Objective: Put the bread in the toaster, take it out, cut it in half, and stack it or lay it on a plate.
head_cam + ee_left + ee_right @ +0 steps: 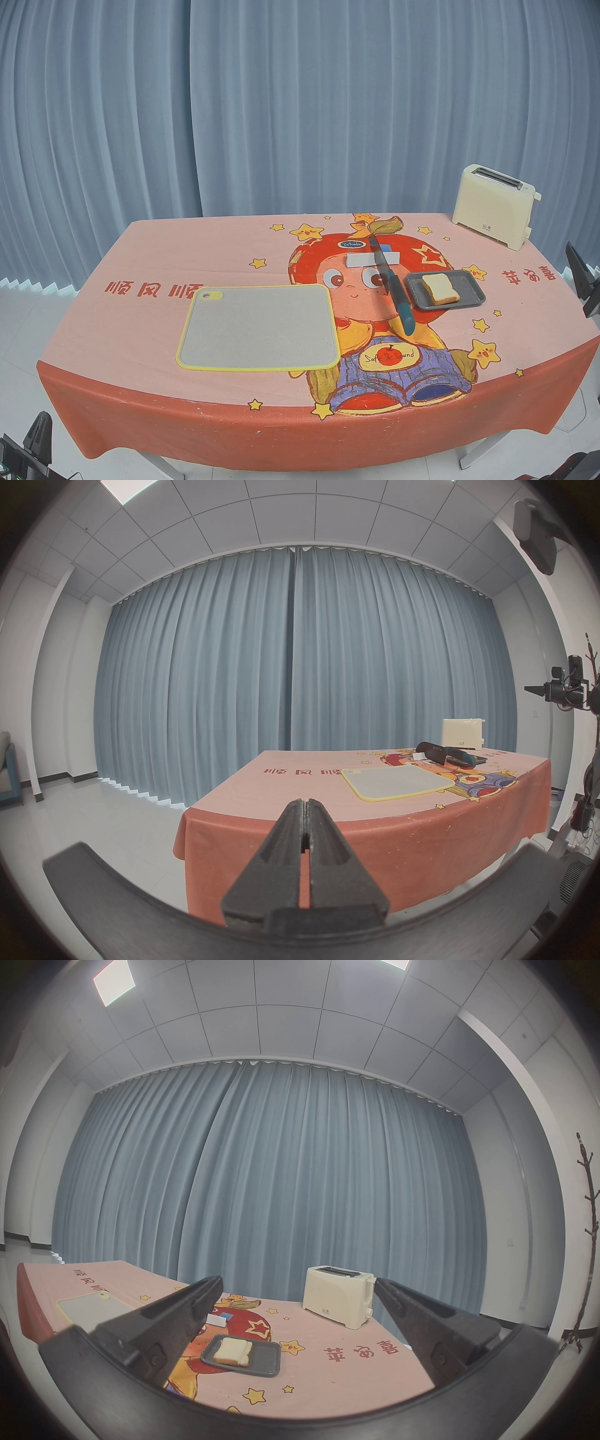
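A slice of bread (440,289) (233,1352) lies on a dark grey plate (468,288) (265,1360) right of the table's middle. A cream toaster (495,205) (337,1295) (462,733) stands at the back right corner, its slots empty as far as I see. A knife (392,285) (447,754) with a teal handle lies just left of the plate, handle toward me. The grey cutting board (260,326) (395,781) (87,1309) with a yellow rim lies front left of centre. My right gripper (299,1300) (583,279) is open off the table's right edge. My left gripper (305,808) is shut, low off the front left corner.
A small white and blue card (372,259) lies under the knife blade. The table (150,256) has a pink cloth with a cartoon print and hangs over the edges. A blue curtain (300,106) closes the back.
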